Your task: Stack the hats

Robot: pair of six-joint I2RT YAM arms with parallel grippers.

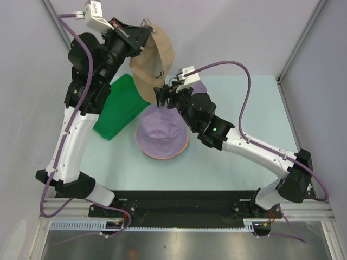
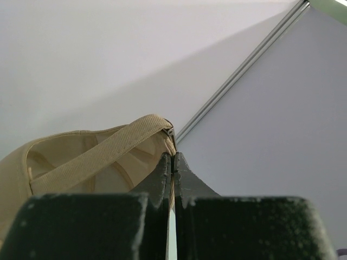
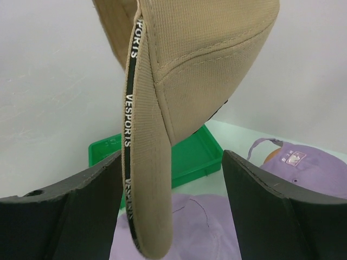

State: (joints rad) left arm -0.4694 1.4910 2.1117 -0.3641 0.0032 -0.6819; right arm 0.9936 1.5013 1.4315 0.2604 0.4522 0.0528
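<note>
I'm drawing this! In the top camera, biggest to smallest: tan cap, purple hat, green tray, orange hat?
Tan baseball cap, lavender bucket hat, green tray: too alike; cap hangs nearer.
Smallest: orange hat, only its rim shows.

Bright, even light, a soft diagonal shadow on the wall (image 2: 108, 54); all views fairly sharp.

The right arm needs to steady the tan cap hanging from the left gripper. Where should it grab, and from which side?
Probably the tan cap's brim, from the side where the right gripper now stands. The thin brim hangs down between its open fingers, so closing there should pinch it. The left gripper is shut on the back strap.
</note>
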